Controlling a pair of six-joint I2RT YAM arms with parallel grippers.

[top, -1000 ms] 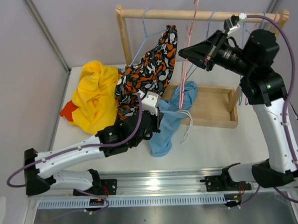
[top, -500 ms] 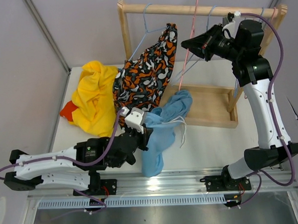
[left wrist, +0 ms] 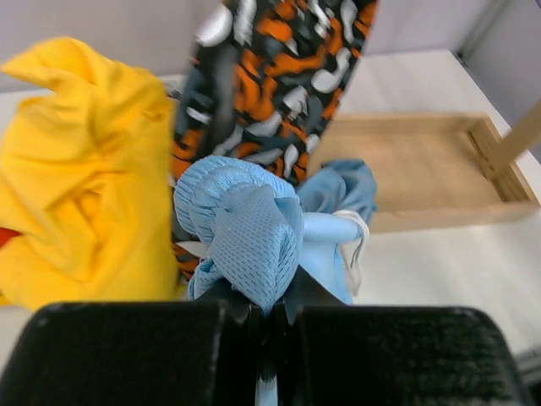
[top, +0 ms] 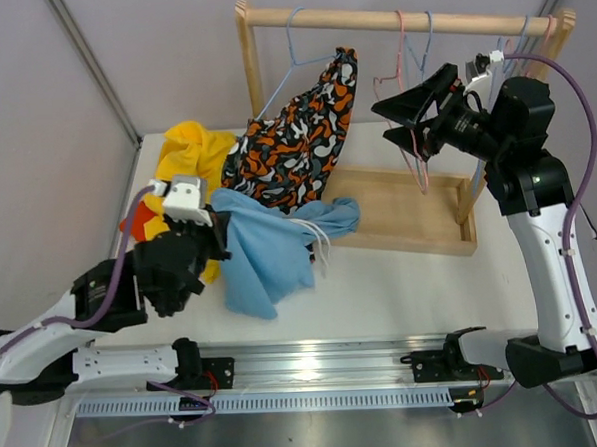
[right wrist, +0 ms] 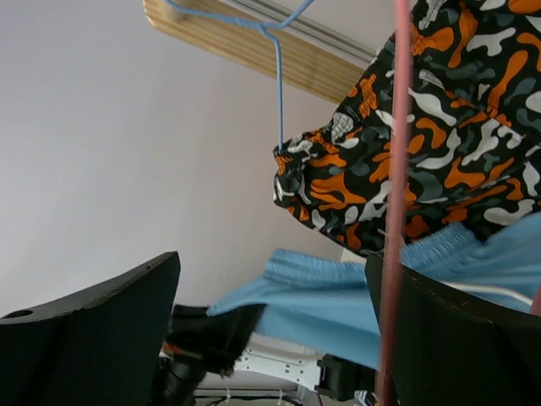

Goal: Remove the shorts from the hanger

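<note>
My left gripper [top: 217, 240] is shut on a bunched fold of the light blue shorts [top: 270, 247], which trail right across the table, off any hanger. In the left wrist view the blue mesh [left wrist: 245, 228] is pinched between the closed jaws [left wrist: 269, 317]. The black-orange-white blotch shorts [top: 299, 133] still hang on a blue hanger [right wrist: 280, 85] at the rail's left end. My right gripper [top: 383, 124] is open beside a bare pink hanger [top: 418, 162], whose wire [right wrist: 396, 169] runs just inside one finger. Yellow shorts [top: 190, 154] and red-orange shorts [top: 133, 220] lie heaped at the left.
The wooden rack's rail [top: 358, 21] spans the back, with a wooden tray base [top: 418, 217] under it. More empty wire hangers [top: 431, 36] hang at the rail's right end. A grey wall post [top: 95, 69] stands at the left.
My left arm pulled the light blue shorts leftward, off the pink hanger. My right gripper opened and let the pink hanger go; it now hangs askew from the rail.
</note>
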